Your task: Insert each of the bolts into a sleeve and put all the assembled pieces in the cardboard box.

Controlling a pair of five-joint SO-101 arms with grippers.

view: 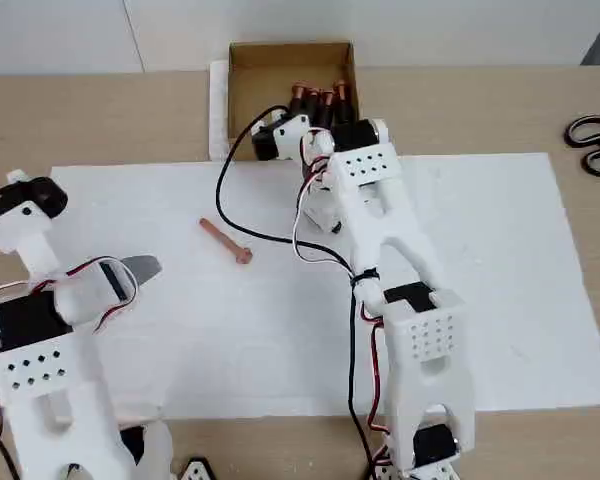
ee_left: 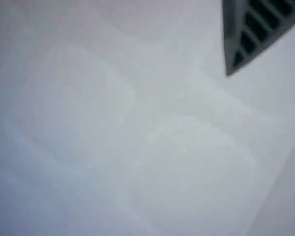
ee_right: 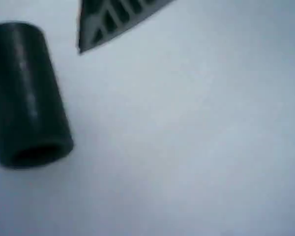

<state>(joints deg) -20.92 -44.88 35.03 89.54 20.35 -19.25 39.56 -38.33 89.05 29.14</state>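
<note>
One bolt lay loose on the sheet, a sleeve near the right claw — whether it or the left claw stood open, I couldn't tell. The last assembly seemed pending; next probably called for gripping both and mating them.

The open cardboard box holds several sleeved copper bolts. A bare copper bolt lies flat, well apart from the box. A black sleeve lies on its side.

1. Left arm sits folded at the near left; the left gripper points right, held low.
2. Right arm stretches far from the near right, leaning left; its wrist turns downward; the right gripper hangs low.
</note>
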